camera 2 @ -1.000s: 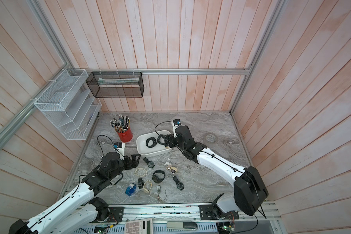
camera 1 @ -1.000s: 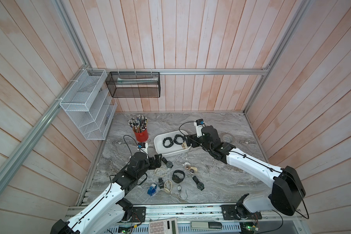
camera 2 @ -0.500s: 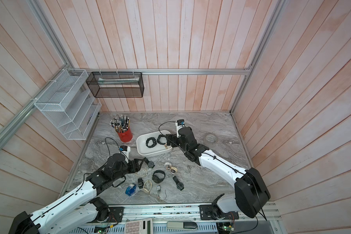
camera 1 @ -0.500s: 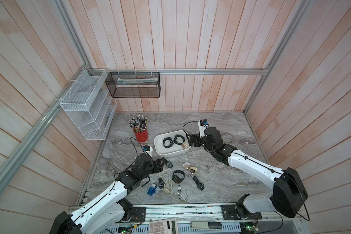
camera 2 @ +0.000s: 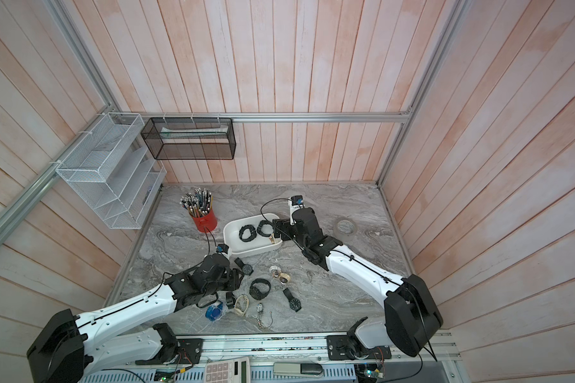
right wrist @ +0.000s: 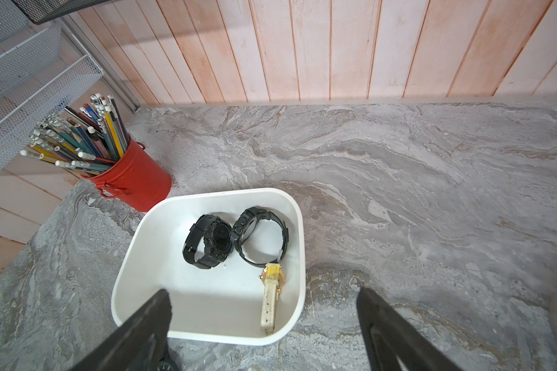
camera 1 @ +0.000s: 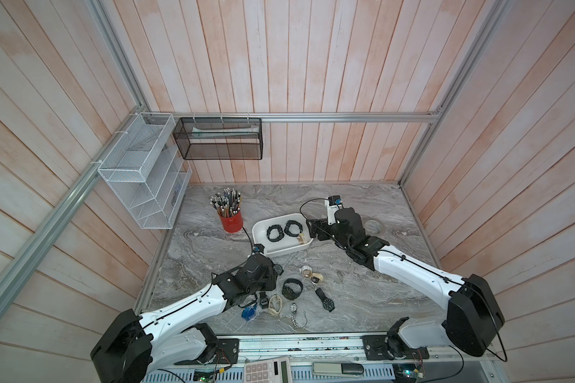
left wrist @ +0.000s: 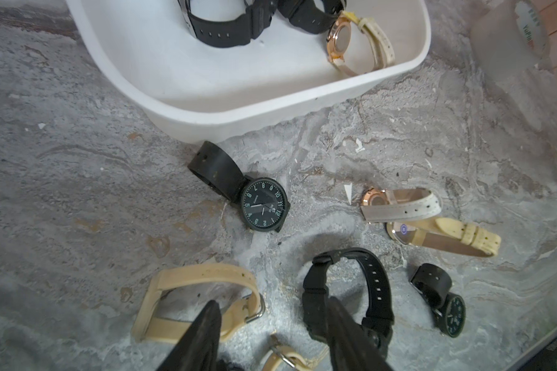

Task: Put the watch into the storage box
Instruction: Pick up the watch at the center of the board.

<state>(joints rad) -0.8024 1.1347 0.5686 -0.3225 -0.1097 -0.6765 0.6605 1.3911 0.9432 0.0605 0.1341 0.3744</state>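
On the marble tabletop (camera 1: pixel 362 298) the white storage box (camera 1: pixel 279 251) sits near the red pencil cup (camera 1: pixel 230 221), holding three watches (right wrist: pixel 213 244). The right gripper (right wrist: pixel 264 291) hangs spread wide and empty at its rim. Only the left wrist view shows the left gripper (left wrist: pixel 272 302) half-spread, one finger (left wrist: pixel 344 327) overlapping a looped black watch (left wrist: pixel 378 289) outside the box.
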